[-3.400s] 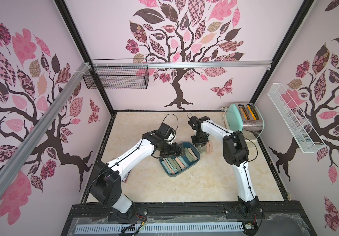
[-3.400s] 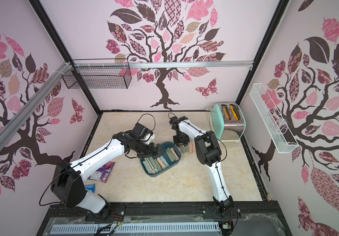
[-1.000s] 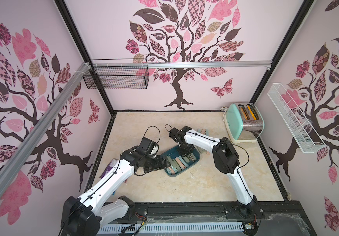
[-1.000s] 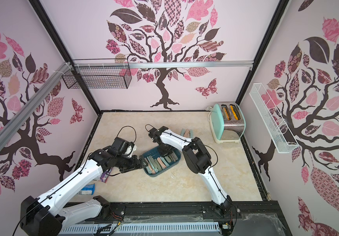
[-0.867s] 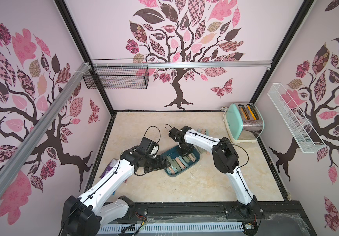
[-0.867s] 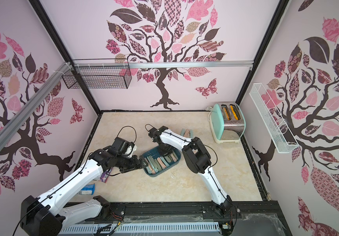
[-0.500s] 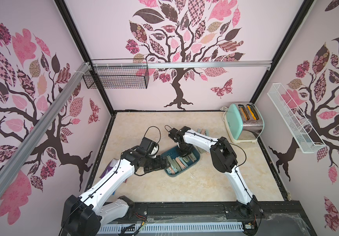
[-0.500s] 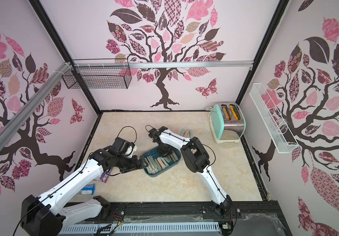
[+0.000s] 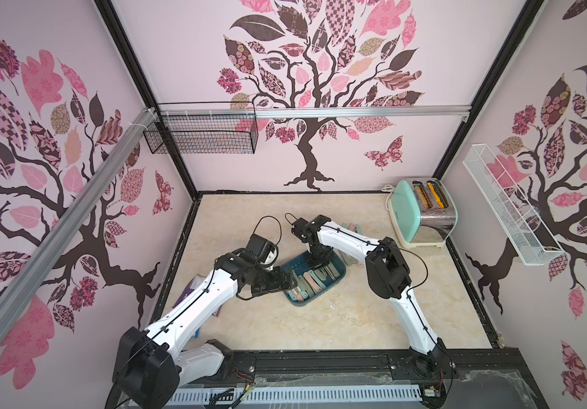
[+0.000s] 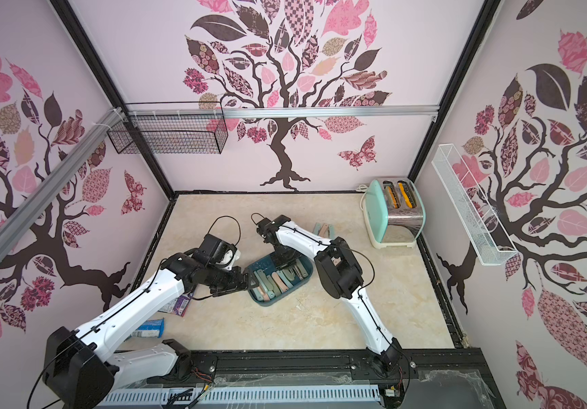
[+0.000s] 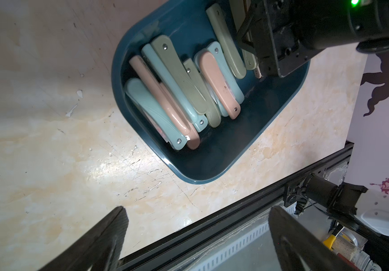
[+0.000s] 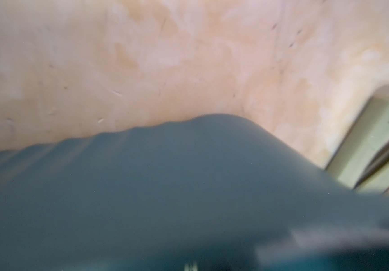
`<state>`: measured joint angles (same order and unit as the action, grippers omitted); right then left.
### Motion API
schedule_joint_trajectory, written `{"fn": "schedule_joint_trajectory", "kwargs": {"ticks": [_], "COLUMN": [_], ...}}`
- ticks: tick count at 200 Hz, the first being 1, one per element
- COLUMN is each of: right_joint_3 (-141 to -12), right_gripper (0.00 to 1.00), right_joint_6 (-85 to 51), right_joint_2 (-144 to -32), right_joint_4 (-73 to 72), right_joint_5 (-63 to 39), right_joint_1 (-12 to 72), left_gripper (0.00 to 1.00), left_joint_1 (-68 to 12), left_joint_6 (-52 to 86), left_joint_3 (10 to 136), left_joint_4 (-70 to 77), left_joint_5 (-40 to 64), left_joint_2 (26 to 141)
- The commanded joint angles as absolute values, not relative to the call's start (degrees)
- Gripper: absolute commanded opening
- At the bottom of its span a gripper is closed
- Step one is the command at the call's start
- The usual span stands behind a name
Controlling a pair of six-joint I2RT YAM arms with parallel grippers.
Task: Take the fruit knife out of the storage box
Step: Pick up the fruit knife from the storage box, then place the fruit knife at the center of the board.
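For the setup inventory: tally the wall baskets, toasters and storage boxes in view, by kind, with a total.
Wire wall baskets: 2
Toaster: 1
Storage box: 1
Total: 4

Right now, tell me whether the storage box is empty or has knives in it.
Not empty. In the left wrist view the storage box holds a pile of folded fruit knives with pink, pale blue and olive handles, overlapping across its floor.

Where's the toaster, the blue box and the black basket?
toaster (image 9: 403,209), in a top view, mint end panel.
storage box (image 11: 261,112), left wrist view, bare inside floor.
black wire basket (image 9: 201,140), in a top view, front mesh.
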<state>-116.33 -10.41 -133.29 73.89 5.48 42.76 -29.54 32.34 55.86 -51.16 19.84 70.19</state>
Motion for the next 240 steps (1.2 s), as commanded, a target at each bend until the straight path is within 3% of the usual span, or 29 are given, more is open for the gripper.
{"fn": "schedule_joint_trajectory", "kwargs": {"ticks": [1,76,130,166,240], "right_joint_3": [-118.8,-115.8,-104.8,-103.1,-107.7], "right_gripper": [0.08,0.08,0.12,0.11,0.12], "right_joint_6": [-12.4,-14.3,-14.2,-14.7,-12.8], "right_joint_2": [-128.0,-118.9,-115.2,-118.6,-126.5], "right_joint_4": [75.3,75.7,72.1,70.7,71.3], "right_joint_5": [3.9,3.9,7.8,8.6,11.8], "right_joint_1": [40.8,32.1,20.5,14.8,13.5], "left_gripper": [0.98,0.98,0.98,0.98,0.98], "left_joint_1": [-29.3,-29.4,-32.4,-34.8,-35.5], "left_joint_6": [30.4,30.7,31.5,31.7,31.4], "left_joint_3": [59.4,68.0,76.8,81.0,78.7], "left_joint_4": [-49.5,-44.5,-41.6,-40.4,-39.8], "left_joint_5": [20.9,25.4,26.8,27.4,28.0], "left_joint_2": [72.4,83.8,93.1,97.7,97.6]}}
